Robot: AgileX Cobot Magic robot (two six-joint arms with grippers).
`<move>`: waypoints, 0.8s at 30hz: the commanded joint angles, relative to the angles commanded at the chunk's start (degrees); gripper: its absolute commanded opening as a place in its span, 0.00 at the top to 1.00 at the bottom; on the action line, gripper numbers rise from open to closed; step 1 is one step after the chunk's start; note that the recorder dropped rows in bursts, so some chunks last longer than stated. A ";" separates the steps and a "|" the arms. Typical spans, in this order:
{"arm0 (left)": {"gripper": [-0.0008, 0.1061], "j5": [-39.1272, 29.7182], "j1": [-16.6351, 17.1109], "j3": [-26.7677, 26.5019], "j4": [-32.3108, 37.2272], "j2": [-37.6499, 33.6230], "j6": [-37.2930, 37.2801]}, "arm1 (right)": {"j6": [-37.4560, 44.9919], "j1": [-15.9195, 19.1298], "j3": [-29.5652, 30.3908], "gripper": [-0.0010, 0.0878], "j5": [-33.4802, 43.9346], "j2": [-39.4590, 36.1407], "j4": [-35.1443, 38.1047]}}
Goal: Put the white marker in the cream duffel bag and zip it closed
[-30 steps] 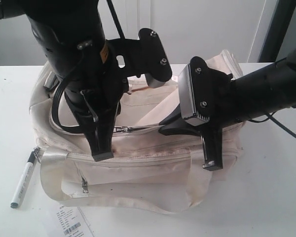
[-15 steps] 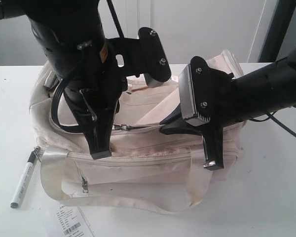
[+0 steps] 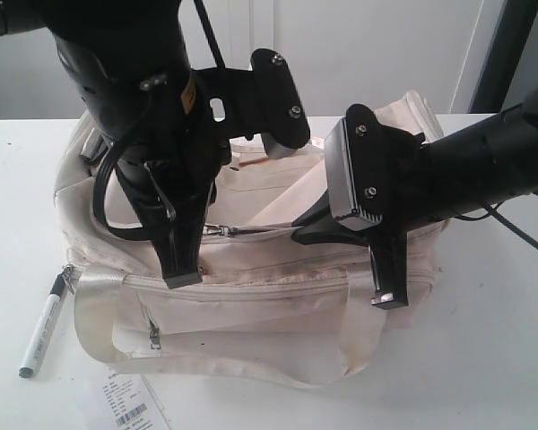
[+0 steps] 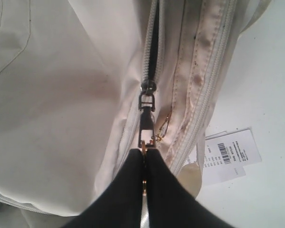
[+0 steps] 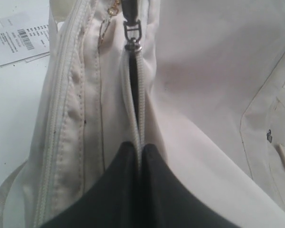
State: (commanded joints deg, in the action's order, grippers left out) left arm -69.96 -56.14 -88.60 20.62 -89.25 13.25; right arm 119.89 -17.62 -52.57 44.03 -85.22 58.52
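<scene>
White marker (image 3: 41, 333) lies on table (image 3: 484, 358) just beside cream duffel bag (image 3: 269, 305), not yet inside; left gripper (image 4: 143, 154) jaws clenched on zipper pull (image 4: 146, 130), right gripper (image 5: 138, 145) jaws clenched on zipper seam (image 5: 142, 80), top zip part open, so loading and zipping look undone.

Exterior camera sits up over the near edge of the counter (image 3: 484, 340), looking down and across toward the far edge and the wall. Both arms are close before the lens, and the cream duffel bag (image 3: 251, 300) fills the middle. Left wrist camera peers along its own jaws, tight on the bag's top zipper (image 4: 149, 52). Right wrist camera, just as tight, faces that zipper from the opposite end. Both wrist views catch the zipper pull (image 4: 146, 111) and the paper tag (image 4: 230, 152).
</scene>
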 joint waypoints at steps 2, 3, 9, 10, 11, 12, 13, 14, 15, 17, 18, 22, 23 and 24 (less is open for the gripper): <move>0.99 0.00 0.00 0.00 0.00 0.00 0.00 | -0.14 0.00 0.00 0.99 -0.42 0.00 -0.11; 0.99 0.00 0.00 0.00 0.00 0.00 0.00 | -0.35 0.00 0.00 0.99 -0.42 0.00 -0.11; 0.99 0.00 0.00 0.00 0.00 0.00 0.00 | -0.35 0.00 0.00 0.99 -0.42 0.00 -0.11; 0.99 0.00 0.00 0.00 0.00 0.00 0.00 | -0.35 0.00 0.00 0.99 -0.42 0.00 -0.11; 0.99 0.00 0.10 0.00 0.00 -0.01 0.00 | -0.35 0.00 0.00 0.99 -0.42 0.00 -0.11; 0.99 0.00 0.10 0.00 0.24 -0.01 0.00 | -0.46 0.00 0.00 0.99 -0.42 0.00 -0.11; 0.99 0.00 0.10 0.00 0.24 -0.01 0.00 | -0.57 0.00 0.00 0.99 -0.42 0.00 -0.11; 0.99 0.00 0.10 0.00 0.37 -0.01 0.00 | -0.57 0.00 0.00 0.99 -0.42 0.00 -0.11; 0.99 0.00 0.10 0.00 0.68 -0.01 0.00 | -0.57 0.00 0.00 0.99 -0.42 0.00 -0.11; 0.99 0.00 0.10 0.00 0.67 -0.01 0.16 | -0.57 0.00 0.00 0.99 -0.42 0.00 -0.11; 0.99 0.00 0.10 0.00 0.67 -0.01 0.16 | -0.57 0.00 0.00 0.99 -0.42 0.00 -0.11; 0.99 0.00 0.10 0.00 0.95 -0.01 0.43 | -0.79 0.00 0.00 0.99 -0.42 0.00 -0.11; 0.99 0.00 0.10 0.00 1.05 -0.01 0.43 | -0.92 0.00 0.00 0.99 -0.42 0.00 -0.11; 0.99 0.00 0.10 0.00 1.17 -0.01 0.43 | -1.04 0.00 0.00 0.99 -0.42 0.00 -0.11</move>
State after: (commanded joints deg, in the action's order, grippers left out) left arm -69.96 -56.03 -88.60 21.79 -89.25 13.68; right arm 118.85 -17.62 -52.57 43.60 -85.22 58.41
